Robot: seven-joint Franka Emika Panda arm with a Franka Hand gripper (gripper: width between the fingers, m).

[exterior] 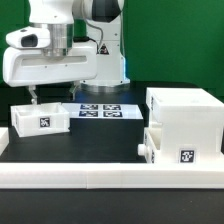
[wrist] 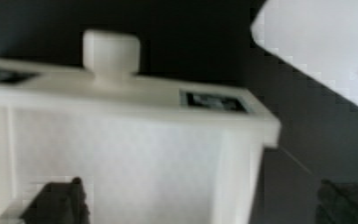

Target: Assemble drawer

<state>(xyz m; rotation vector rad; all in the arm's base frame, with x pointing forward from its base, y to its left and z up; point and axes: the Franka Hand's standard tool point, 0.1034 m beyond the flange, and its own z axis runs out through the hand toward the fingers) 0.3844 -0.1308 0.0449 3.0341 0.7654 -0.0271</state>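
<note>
Gripper [wrist: 199, 203] hangs empty with jaws spread wide over the loose tray [exterior: 42, 119] at the exterior view's left, well apart from the housing [exterior: 186, 120]; tray judged light, rigid, slick plastic, best pinched by one side wall, not the knob [wrist: 110, 50].

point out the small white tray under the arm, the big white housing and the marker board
small white open-topped plastic tray [exterior: 42, 120], exterior view, tagged front wall
large white cube-like plastic housing [exterior: 185, 122], exterior view, front face
thin flat white marker board [exterior: 103, 108], exterior view, centre
</note>
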